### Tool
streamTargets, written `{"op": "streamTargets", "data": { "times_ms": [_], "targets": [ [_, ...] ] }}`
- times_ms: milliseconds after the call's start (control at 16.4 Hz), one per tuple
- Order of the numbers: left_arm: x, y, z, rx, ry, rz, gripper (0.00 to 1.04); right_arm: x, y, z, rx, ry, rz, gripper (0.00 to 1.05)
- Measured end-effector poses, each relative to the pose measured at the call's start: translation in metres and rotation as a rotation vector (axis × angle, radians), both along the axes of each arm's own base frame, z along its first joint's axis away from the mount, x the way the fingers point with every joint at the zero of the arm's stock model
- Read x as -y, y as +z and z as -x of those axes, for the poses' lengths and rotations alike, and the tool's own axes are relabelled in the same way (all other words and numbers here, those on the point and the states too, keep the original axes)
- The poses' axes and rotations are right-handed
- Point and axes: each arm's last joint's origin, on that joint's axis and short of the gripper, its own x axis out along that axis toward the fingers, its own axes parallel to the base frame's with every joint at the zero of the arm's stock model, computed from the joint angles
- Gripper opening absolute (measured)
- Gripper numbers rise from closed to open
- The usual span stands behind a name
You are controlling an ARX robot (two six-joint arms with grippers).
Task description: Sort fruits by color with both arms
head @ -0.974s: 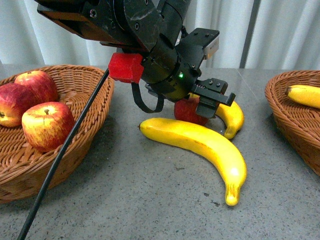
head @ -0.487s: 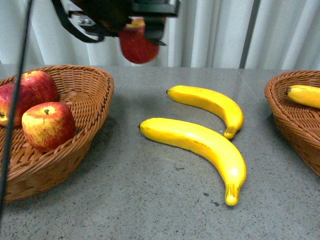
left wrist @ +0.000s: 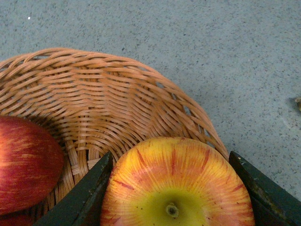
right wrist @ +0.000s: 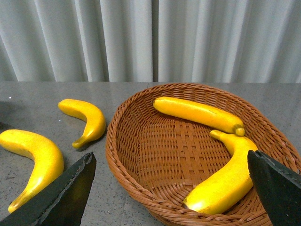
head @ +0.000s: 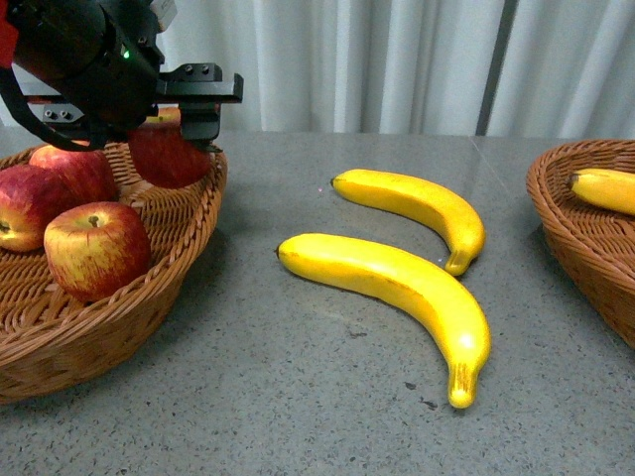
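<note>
My left gripper [head: 174,124] is shut on a red apple [head: 169,151] and holds it over the right rim of the left wicker basket [head: 189,213]. In the left wrist view that apple [left wrist: 175,186] fills the space between the two black fingers [left wrist: 84,195], stem end up. Three more red apples [head: 94,248] lie in that basket. Two bananas lie on the grey table, one nearer [head: 397,288] and one farther [head: 417,203]. My right gripper [right wrist: 171,193] is open and empty above the right basket [right wrist: 141,183], which holds two bananas [right wrist: 225,179].
The right basket's rim [head: 556,213] shows at the right edge of the front view with a banana [head: 605,188] in it. White curtains hang behind the table. Bare grey tabletop lies in front of the bananas.
My left gripper lifted the red apple from beside the bananas, carried it up and to the left, and now holds it lower, over the left basket's rim.
</note>
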Motion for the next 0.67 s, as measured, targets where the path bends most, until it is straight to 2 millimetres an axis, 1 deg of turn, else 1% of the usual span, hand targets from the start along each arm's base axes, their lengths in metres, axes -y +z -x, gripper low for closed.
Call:
{"op": "streamTargets", "data": {
  "times_ms": [122,183,244,304,365,426,548,609,670],
  "targets": [
    [-0.002,-0.006,0.003,-0.014,-0.001,0.006,0.90,0.000,0.000,0.000,0.000,0.000,0.000,0.98],
    [-0.003,-0.004,0.005,-0.004,-0.004,0.007,1.00,0.000,0.000,0.000,0.000,0.000,0.000,0.98],
    [-0.004,0.003,0.010,0.020,-0.012,0.022,0.97,0.000,0.000,0.000,0.000,0.000,0.000,0.98],
    [-0.005,0.015,0.017,0.068,-0.018,0.032,0.98,0.000,0.000,0.000,0.000,0.000,0.000,0.98],
    [-0.006,0.027,0.025,0.125,-0.031,0.046,0.98,0.000,0.000,0.000,0.000,0.000,0.000,0.98],
    [-0.007,0.044,0.038,0.196,-0.052,0.046,0.98,0.000,0.000,0.000,0.000,0.000,0.000,0.98],
    [-0.010,0.080,0.075,0.361,-0.102,0.050,0.98,0.000,0.000,0.000,0.000,0.000,0.000,0.98],
    [-0.014,0.096,0.097,0.433,-0.131,0.061,0.98,0.000,0.000,0.000,0.000,0.000,0.000,0.98],
    [-0.020,0.107,0.121,0.491,-0.165,0.072,0.98,0.000,0.000,0.000,0.000,0.000,0.000,0.98]
  ]
}}
